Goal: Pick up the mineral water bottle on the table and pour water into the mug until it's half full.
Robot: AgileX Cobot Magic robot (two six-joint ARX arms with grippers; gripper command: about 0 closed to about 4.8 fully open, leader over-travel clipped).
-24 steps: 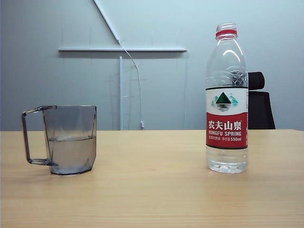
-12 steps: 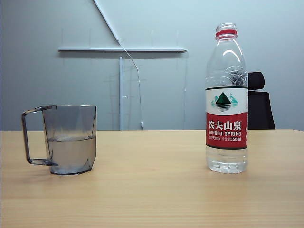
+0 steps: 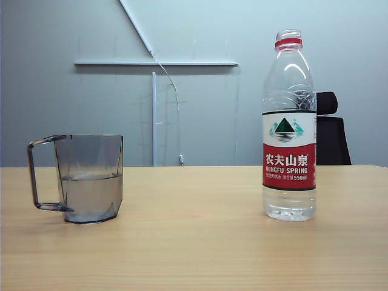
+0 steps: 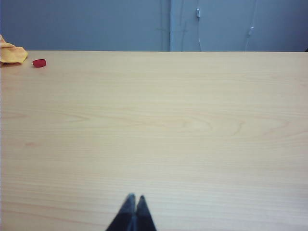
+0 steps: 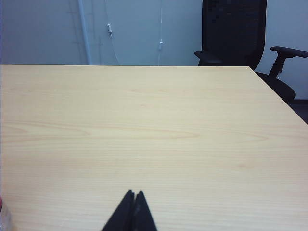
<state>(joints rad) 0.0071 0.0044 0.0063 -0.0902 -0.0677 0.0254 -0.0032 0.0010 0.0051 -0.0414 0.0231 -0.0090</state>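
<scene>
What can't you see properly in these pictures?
- Both arms: outside the exterior view. Only the shut tips of the left gripper and right gripper show, each in its own wrist view.
- Mineral water bottle: the right wrist view's edge cuts it to a sliver.
- Mug: absent from both wrist views.
- Small red thing: left wrist view, too small to identify.
- Yellow thing: cut off by that view's edge.

A plain grey-blue wall (image 3: 60, 109) closes the room behind the wood-grain surface (image 3: 194, 254), evenly lit. White rails (image 3: 156, 63) and a thin hanging cable (image 3: 177, 109) run across it. A black office chair (image 5: 234, 31) with armrests stands far beyond the right gripper's (image 5: 134, 195) tips
</scene>
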